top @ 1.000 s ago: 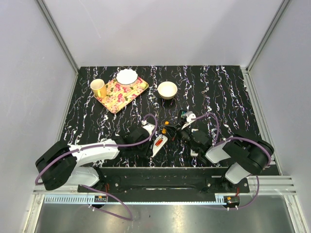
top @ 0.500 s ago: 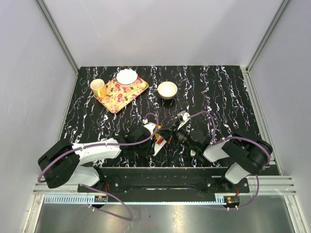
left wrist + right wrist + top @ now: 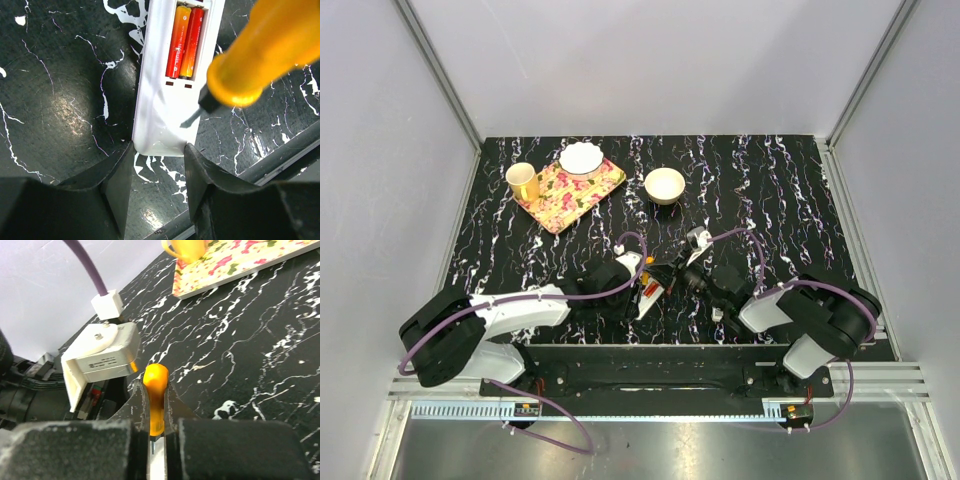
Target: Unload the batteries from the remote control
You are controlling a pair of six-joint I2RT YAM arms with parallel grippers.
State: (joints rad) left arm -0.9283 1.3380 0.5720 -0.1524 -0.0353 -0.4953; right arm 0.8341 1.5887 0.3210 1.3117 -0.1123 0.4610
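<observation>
A white remote control (image 3: 162, 100) lies face down near the table's front edge, its battery bay open. Two batteries (image 3: 185, 40), red and orange, sit side by side in the bay. My left gripper (image 3: 159, 167) is shut on the remote's near end, one finger at each corner. My right gripper (image 3: 156, 405) is shut on an orange-handled screwdriver (image 3: 156, 387). The screwdriver's dark tip (image 3: 192, 117) rests on the remote just below the bay. In the top view the remote (image 3: 647, 297) lies between the left gripper (image 3: 634, 300) and the right gripper (image 3: 672, 275).
A flowered tray (image 3: 560, 200) at the back left carries a yellow cup (image 3: 522, 181) and a white bowl (image 3: 582, 158). Another bowl (image 3: 665, 184) stands behind the grippers. The table's metal front rail (image 3: 280, 150) runs close by the remote.
My right gripper has moved left with the screwdriver and brought its tip onto the remote. My left gripper has shifted slightly right along the remote. In the last half second almost nothing has moved.
</observation>
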